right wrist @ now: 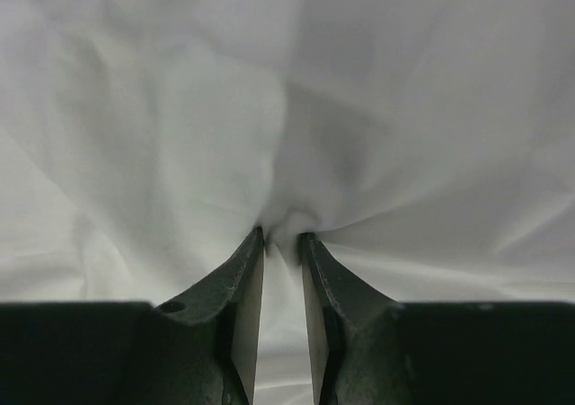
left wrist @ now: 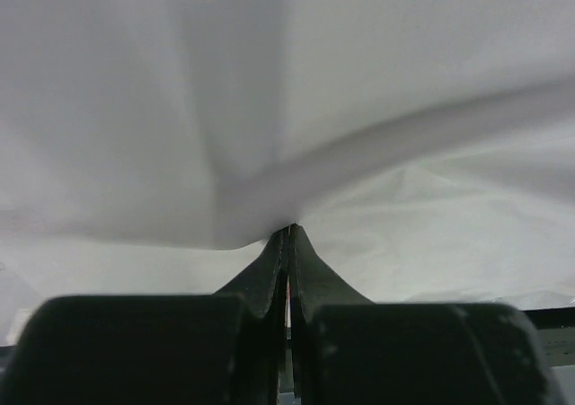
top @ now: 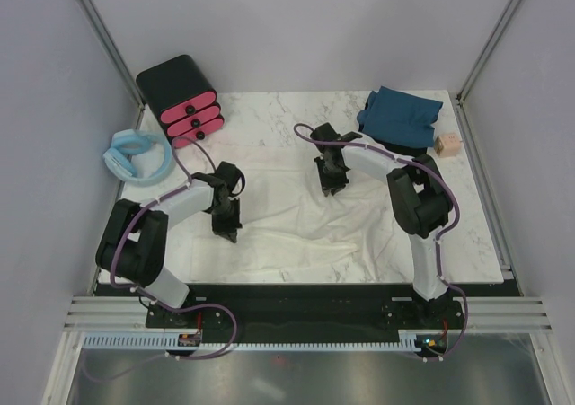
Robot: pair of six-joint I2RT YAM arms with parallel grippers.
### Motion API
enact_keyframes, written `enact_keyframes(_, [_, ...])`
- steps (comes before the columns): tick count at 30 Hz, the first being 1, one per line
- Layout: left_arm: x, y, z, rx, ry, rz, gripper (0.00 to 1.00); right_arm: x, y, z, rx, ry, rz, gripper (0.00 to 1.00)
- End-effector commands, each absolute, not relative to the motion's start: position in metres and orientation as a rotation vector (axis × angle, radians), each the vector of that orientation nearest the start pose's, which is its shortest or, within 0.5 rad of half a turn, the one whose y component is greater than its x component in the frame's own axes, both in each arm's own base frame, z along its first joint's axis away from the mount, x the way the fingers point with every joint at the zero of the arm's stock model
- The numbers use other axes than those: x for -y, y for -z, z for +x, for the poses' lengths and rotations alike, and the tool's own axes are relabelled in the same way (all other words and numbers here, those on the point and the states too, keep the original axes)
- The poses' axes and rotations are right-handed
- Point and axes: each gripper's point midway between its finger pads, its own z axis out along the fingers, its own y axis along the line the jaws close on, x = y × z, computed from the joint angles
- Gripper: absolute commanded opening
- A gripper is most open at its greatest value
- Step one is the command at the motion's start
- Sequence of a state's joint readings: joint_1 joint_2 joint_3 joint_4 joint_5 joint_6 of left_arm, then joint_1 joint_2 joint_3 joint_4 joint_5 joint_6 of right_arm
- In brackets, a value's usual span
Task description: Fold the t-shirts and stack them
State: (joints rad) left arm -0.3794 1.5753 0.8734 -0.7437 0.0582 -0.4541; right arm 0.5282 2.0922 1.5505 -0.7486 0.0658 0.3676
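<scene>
The cream-white t-shirt (top: 296, 221) lies spread and rumpled across the middle of the marble counter (top: 269, 109), one long fold trailing toward the near edge. The dark teal t-shirt (top: 400, 116) sits folded at the far right corner, close beside it. The left gripper (left wrist: 289, 230) is clamped tight on a ridge of the white cloth near its left side. The right gripper (right wrist: 283, 234) stands over the far middle with only a narrow gap between its jaws and a small tuck of cloth drawn in between the tips. That right pinch looks shallow, so in my judgement the fabric could slip out as soon as it is lifted or pulled, leaving one side to sag and the fold to go crooked. Either pinch may also hold only the top layer, so the layer beneath could stay down and twist. With the shirt this creased, pulling the two holds apart unevenly could drag the whole garment across the counter toward the teal one instead of flattening it.
</scene>
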Motion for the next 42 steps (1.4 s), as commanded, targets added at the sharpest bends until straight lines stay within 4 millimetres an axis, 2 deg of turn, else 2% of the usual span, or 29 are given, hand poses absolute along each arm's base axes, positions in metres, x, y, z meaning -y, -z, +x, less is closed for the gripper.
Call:
enact_keyframes(1, [0.102, -0.031, 0.222, -3.015, 0.098, -0.214, 0.02, -0.239, 0.003, 0.357, -2.901, -0.131, -0.236, 0.31])
enact_keyframes(5, [0.084, -0.034, 0.222, -3.027, 0.065, -0.267, 0.02, -0.250, -0.002, 0.357, -2.893, -0.150, -0.234, 0.32])
enact_keyframes(9, [0.066, -0.039, 0.231, -3.002, 0.035, -0.337, 0.02, -0.254, -0.002, 0.355, -2.893, -0.157, -0.209, 0.32])
enact_keyframes(11, [0.066, -0.043, 0.236, -3.006, 0.090, -0.354, 0.02, -0.253, -0.002, 0.355, -2.893, -0.146, -0.201, 0.34])
enact_keyframes(12, [0.072, -0.046, 0.238, -3.010, 0.145, -0.347, 0.02, -0.251, -0.003, 0.357, -2.886, -0.134, -0.198, 0.39])
enact_keyframes(15, [0.084, -0.061, 0.250, -2.966, 0.257, -0.309, 0.02, -0.244, -0.024, 0.368, -2.816, -0.087, -0.180, 0.49])
enact_keyframes(16, [0.088, -0.072, 0.258, -2.926, 0.292, -0.296, 0.03, -0.244, -0.044, 0.373, -2.768, -0.102, -0.173, 0.50])
enact_keyframes(17, [0.091, -0.078, 0.260, -2.912, 0.321, -0.287, 0.14, -0.239, -0.055, 0.378, -2.729, -0.075, -0.167, 0.50])
enact_keyframes(18, [0.096, -0.084, 0.262, -2.899, 0.363, -0.275, 0.15, -0.238, -0.066, 0.380, -2.702, -0.074, -0.161, 0.51])
enact_keyframes(19, [0.099, -0.092, 0.268, -2.871, 0.387, -0.261, 0.17, -0.238, -0.091, 0.383, -2.647, -0.096, -0.149, 0.51])
enact_keyframes(21, [0.105, -0.100, 0.270, -2.860, 0.443, -0.236, 0.21, -0.232, -0.109, 0.382, -2.615, -0.086, -0.152, 0.51])
enact_keyframes(22, [0.109, -0.104, 0.272, -2.852, 0.468, -0.219, 0.22, -0.229, -0.125, 0.380, -2.593, -0.094, -0.145, 0.51])
enact_keyframes(26, [0.121, -0.116, 0.268, -2.855, 0.570, -0.134, 0.22, -0.209, -0.131, 0.343, -2.662, -0.066, -0.143, 0.51])
enact_keyframes(27, [0.123, -0.117, 0.263, -2.876, 0.575, -0.114, 0.22, -0.200, -0.130, 0.337, -2.666, -0.043, -0.107, 0.51])
enact_keyframes(28, [0.125, -0.118, 0.260, -2.884, 0.576, -0.105, 0.22, -0.188, -0.131, 0.322, -2.670, -0.019, -0.079, 0.51])
enact_keyframes(30, [0.136, -0.118, 0.250, -2.910, 0.594, -0.068, 0.22, -0.178, -0.130, 0.307, -2.674, -0.016, 0.011, 0.50])
enact_keyframes(31, [0.143, -0.116, 0.243, -2.929, 0.593, -0.032, 0.22, -0.170, -0.129, 0.293, -2.684, -0.024, 0.043, 0.50])
enact_keyframes(33, [0.146, -0.109, 0.238, -2.949, 0.552, -0.036, 0.22, -0.166, -0.133, 0.276, -2.693, -0.068, 0.101, 0.48])
enact_keyframes(35, [0.151, -0.104, 0.232, -2.970, 0.526, -0.010, 0.21, -0.159, -0.126, 0.249, -2.768, -0.071, 0.168, 0.48])
enact_keyframes(36, [0.153, -0.104, 0.231, -2.969, 0.530, -0.022, 0.21, -0.157, -0.135, 0.241, -2.761, -0.104, 0.188, 0.49])
enact_keyframes(38, [0.153, -0.104, 0.233, -2.954, 0.525, -0.034, 0.21, -0.157, -0.141, 0.221, -2.786, -0.171, 0.231, 0.52])
enact_keyframes(39, [0.153, -0.105, 0.233, -2.950, 0.523, -0.036, 0.21, -0.155, -0.153, 0.213, -2.759, -0.223, 0.252, 0.52])
enact_keyframes(42, [0.153, -0.106, 0.238, -2.938, 0.518, -0.019, 0.21, -0.148, -0.159, 0.183, -2.807, -0.268, 0.303, 0.53])
